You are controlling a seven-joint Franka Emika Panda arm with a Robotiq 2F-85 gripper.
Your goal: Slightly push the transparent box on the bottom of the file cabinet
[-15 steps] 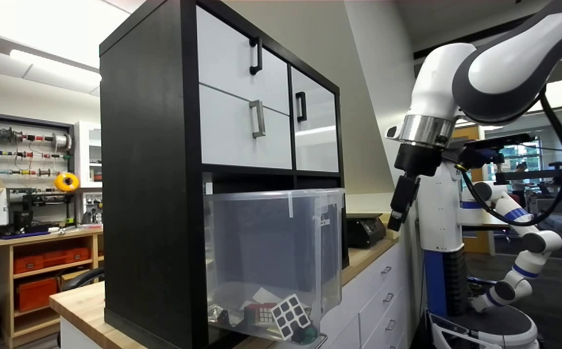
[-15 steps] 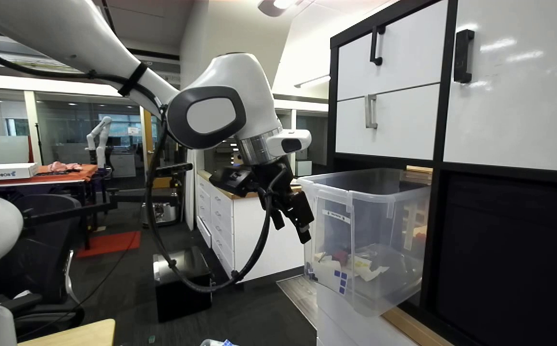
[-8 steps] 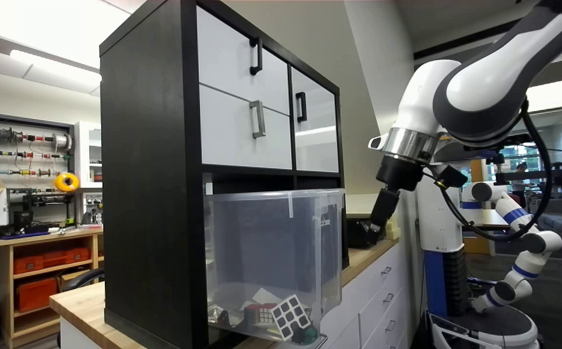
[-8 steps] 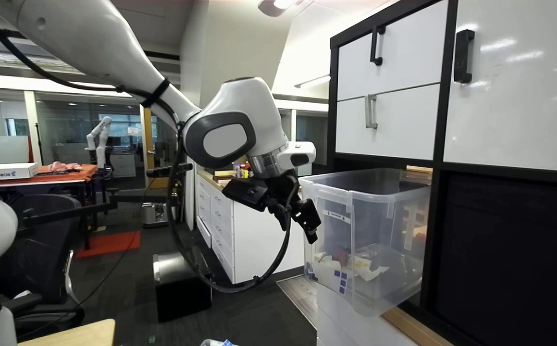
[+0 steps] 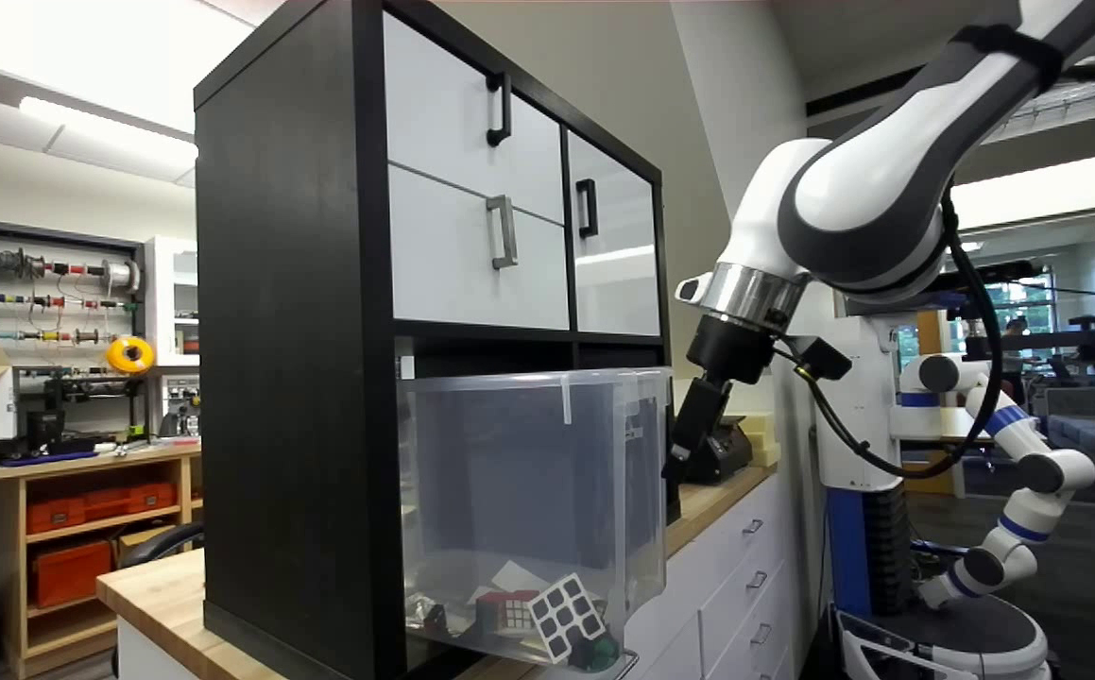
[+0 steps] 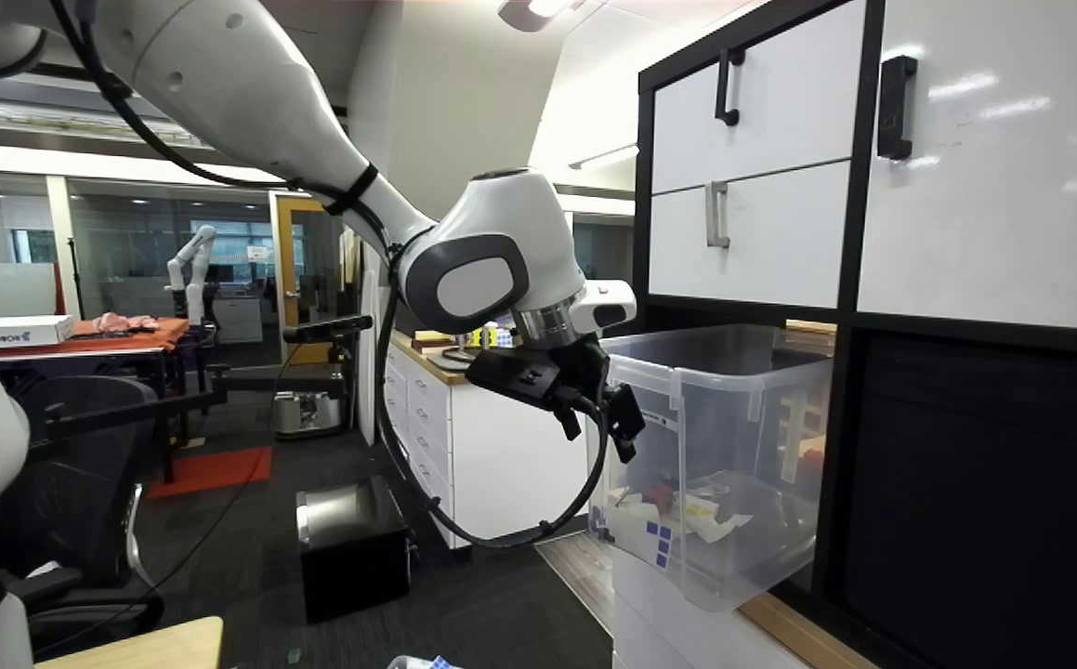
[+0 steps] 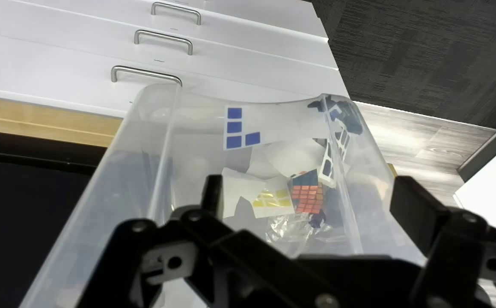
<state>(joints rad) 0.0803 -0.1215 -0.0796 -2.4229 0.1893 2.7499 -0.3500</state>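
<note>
The transparent box [image 5: 519,472] sticks out of the bottom open compartment of the black-framed file cabinet [image 5: 282,331]. In an exterior view the box [image 6: 724,437] stands below the cabinet's white drawers [image 6: 752,242]. Patterned cubes and paper lie inside it. My gripper [image 5: 674,463] is at the box's outer front side, below its rim; it also shows in an exterior view [image 6: 599,440]. The wrist view shows the gripper [image 7: 311,196] with fingers wide apart and nothing between them, the box wall [image 7: 132,149] beyond. I cannot tell whether a finger touches the box.
White counter drawers [image 5: 727,586] with metal handles stand under the cabinet. A black device [image 5: 722,449] sits on the counter beside it. Another white drawer unit [image 6: 519,455] and a black box [image 6: 352,548] stand behind the arm. A cable [image 6: 389,437] loops below the wrist.
My gripper has moved toward the box and slightly down, from well apart to right beside its front side. The box and cabinet have not visibly moved.
</note>
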